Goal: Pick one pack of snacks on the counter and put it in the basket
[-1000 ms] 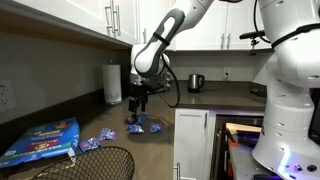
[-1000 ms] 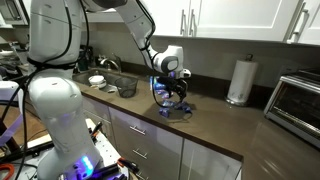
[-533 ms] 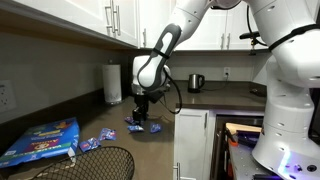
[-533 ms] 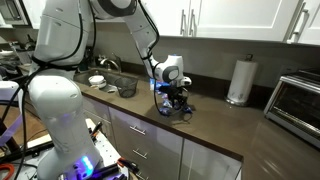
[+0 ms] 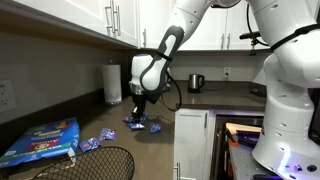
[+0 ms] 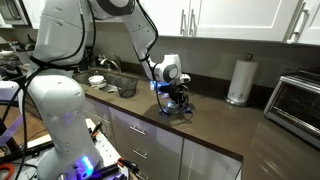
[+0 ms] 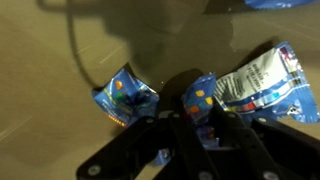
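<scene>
My claw (image 7: 205,128) is low over the counter (image 7: 60,100), with a finger on each side of one pack (image 7: 198,100). I cannot tell if I am squeezing it yet. Other packs (image 7: 125,95) lie just beside it. I think this is the grab. Next I must squeeze, lift, and carry it to the basket (image 5: 105,152), far off.

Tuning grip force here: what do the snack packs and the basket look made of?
The snack packs look like thin glossy plastic or foil film: crinkled, with shiny highlights. The basket is black wire mesh, probably coated metal: an open see-through lattice with a matte finish.
</scene>
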`<state>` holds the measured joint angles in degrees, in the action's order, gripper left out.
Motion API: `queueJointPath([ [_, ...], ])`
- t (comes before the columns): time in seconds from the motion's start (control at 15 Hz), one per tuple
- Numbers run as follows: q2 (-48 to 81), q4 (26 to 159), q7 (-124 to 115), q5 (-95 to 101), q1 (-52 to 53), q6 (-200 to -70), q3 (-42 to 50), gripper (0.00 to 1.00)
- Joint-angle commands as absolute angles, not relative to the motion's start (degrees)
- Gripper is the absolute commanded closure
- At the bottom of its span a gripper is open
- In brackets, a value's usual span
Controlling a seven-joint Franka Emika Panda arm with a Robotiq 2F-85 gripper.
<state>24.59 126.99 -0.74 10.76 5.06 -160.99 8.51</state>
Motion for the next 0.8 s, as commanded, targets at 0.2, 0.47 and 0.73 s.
queueJointPath([
  [0.2, 11.8, 135.6, -5.9, 16.9, 10.0, -154.6, 8.7, 0.91],
  [0.47, 4.5, 139.0, -5.7, 18.4, 10.2, -150.3, 3.9, 0.93],
  [0.73, 0.5, 139.3, -3.2, 16.4, 10.6, -145.5, -2.8, 0.94],
])
